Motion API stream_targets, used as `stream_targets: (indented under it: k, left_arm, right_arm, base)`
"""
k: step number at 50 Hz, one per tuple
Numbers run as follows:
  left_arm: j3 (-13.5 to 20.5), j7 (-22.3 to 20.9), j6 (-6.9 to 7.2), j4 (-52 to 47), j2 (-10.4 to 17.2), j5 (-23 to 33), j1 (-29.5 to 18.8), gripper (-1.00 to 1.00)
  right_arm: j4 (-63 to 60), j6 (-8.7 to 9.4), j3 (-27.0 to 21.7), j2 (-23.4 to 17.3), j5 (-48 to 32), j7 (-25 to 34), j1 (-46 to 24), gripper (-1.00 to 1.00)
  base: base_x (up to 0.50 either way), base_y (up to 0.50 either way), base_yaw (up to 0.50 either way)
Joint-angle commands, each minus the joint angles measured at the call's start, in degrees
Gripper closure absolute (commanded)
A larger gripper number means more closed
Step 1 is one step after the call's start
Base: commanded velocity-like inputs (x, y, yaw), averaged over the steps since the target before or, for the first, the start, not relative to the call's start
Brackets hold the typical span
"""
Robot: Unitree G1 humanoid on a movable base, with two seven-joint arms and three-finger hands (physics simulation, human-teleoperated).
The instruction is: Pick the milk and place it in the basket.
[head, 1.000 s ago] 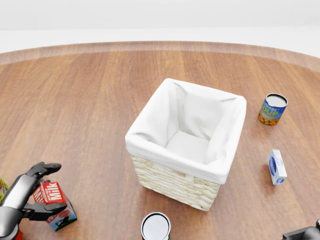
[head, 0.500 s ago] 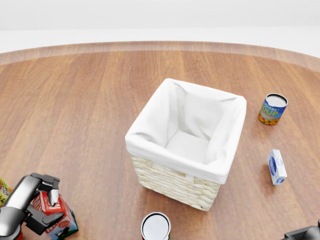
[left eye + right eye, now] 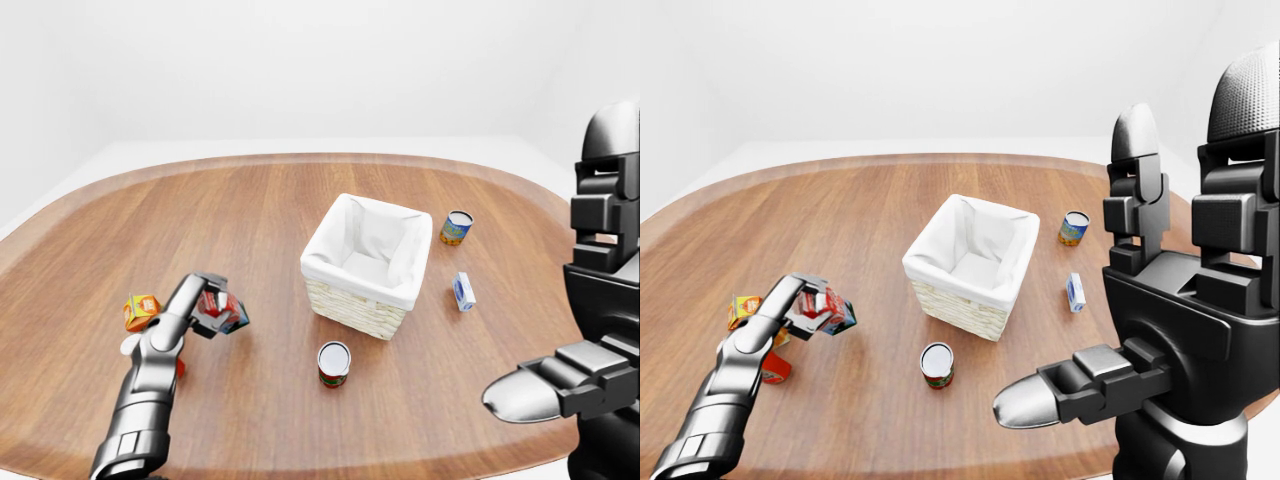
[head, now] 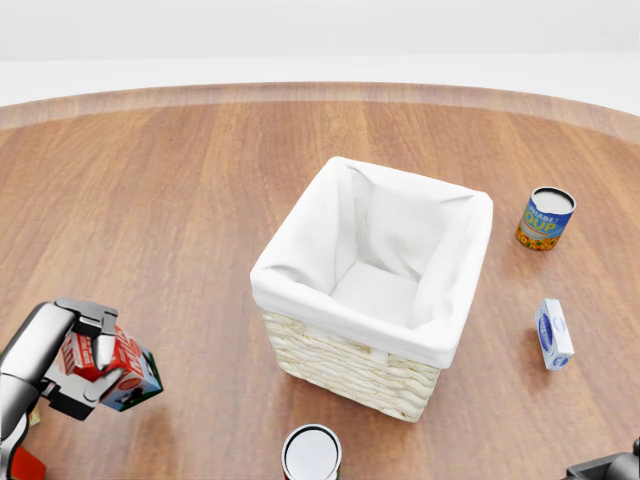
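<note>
Milk carton (image 4: pixel 112 365) now lifted off the table (image 4: pixel 180 200), tilted, pinched in left hand (image 4: pixel 75 365); raised since a second ago. Ready for transfer to basket (image 4: pixel 375 290), well right. Right hand (image 3: pixel 1060 390) apparently idle, finger state indeterminate

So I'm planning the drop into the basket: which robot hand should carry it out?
The left robot hand: its fingers already close round the milk carton, left of the basket. The right robot hand holds nothing.

wooden table (image 4: pixel 180 180), basket (image 4: pixel 350 365), two cans (image 4: pixel 545 218), small carton (image 4: pixel 553 334)
</note>
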Motion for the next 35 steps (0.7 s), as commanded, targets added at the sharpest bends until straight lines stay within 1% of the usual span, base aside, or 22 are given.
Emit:
stream_targets:
  k: [1, 3, 4, 6, 8, 9, 11, 12, 13, 15, 17, 19, 21, 26, 35]
  left_arm:
    - [2.19, -3.64, 1.30, -10.87, 0.55, -1.42, -1.06, 1.00]
    - [2.43, -4.09, 1.96, -11.73, 0.83, -1.34, -1.42, 1.00]
    - [2.48, -4.16, 2.02, -12.00, 0.90, -1.23, -1.44, 1.00]
    - [2.68, -4.99, 3.09, -13.34, 0.92, -1.42, -1.56, 1.00]
    - [2.77, -5.17, 3.25, -13.85, 1.16, -1.23, -1.82, 1.00]
    - [2.91, -5.62, 3.93, -14.47, 1.17, -1.37, -1.91, 1.00]
    - [3.14, -6.02, 4.70, -15.22, 1.44, -1.40, -2.34, 1.00]
    - [3.19, -6.08, 4.70, -15.06, 1.61, -1.43, -2.64, 1.00]
    - [3.37, -6.51, 5.44, -16.01, 1.85, -1.43, -2.89, 1.00]
    - [3.64, -6.99, 6.13, -16.91, 2.22, -1.51, -3.30, 1.00]
    - [4.12, -7.85, 7.91, -18.66, 2.53, -1.89, -3.81, 1.00]
    - [4.41, -8.16, 8.52, -18.41, 3.24, -2.39, -5.00, 1.00]
    - [4.82, -9.02, 10.00, -20.36, 3.71, -2.85, -5.43, 1.00]
    - [5.17, -9.75, 10.00, -22.35, 4.40, -3.39, -6.36, 1.00]
    - [4.85, -10.59, 10.00, -23.88, 4.67, -3.13, -7.39, 1.00]
  right_arm:
    - [0.00, 0.00, -0.02, 0.20, -0.19, 0.21, 0.03, -1.00]
    - [0.00, 0.00, -0.12, 0.22, -0.19, 0.29, 0.02, -1.00]
    - [0.00, 0.00, -0.13, 0.34, -0.31, 0.41, 0.00, -1.00]
    - [0.00, 0.00, -0.04, 0.45, -0.50, 0.52, -0.01, -1.00]
    - [0.00, 0.00, -0.02, 0.41, -0.48, 0.49, -0.03, -1.00]
    - [0.00, 0.00, 0.02, 0.44, -0.53, 0.51, -0.01, -1.00]
    - [0.00, 0.00, 0.16, 0.36, -0.55, 0.42, 0.04, -1.00]
    - [0.00, 0.00, 0.17, 0.36, -0.56, 0.41, 0.03, -1.00]
    - [0.00, 0.00, 0.14, 0.25, -0.37, 0.27, 0.00, -1.00]
    - [0.00, 0.00, 0.28, 0.17, -0.35, 0.16, 0.08, -1.00]
    - [0.00, 0.00, 0.31, 0.24, -0.45, 0.22, 0.11, -1.00]
    - [0.00, 0.00, 0.29, 0.16, -0.36, 0.13, 0.09, -1.00]
    - [0.00, 0.00, 0.39, 0.07, -0.34, 0.04, 0.13, -1.00]
    - [0.00, 0.00, 0.39, 0.20, -0.49, 0.21, 0.10, -1.00]
    - [0.00, 0.00, 0.45, 0.09, -0.40, 0.09, 0.13, -1.00]
  base:
    - [0.00, 0.00, 0.00]
    - [0.00, 0.00, 0.00]
    - [0.00, 0.00, 0.00]
    - [0.00, 0.00, 0.00]
    - [0.00, 0.00, 0.00]
    - [0.00, 0.00, 0.00]
    - [0.00, 0.00, 0.00]
    - [0.00, 0.00, 0.00]
    - [0.00, 0.00, 0.00]
    - [0.00, 0.00, 0.00]
    - [0.00, 0.00, 0.00]
    - [0.00, 0.00, 0.00]
    - [0.00, 0.00, 0.00]
    - [0.00, 0.00, 0.00]
    - [0.00, 0.00, 0.00]
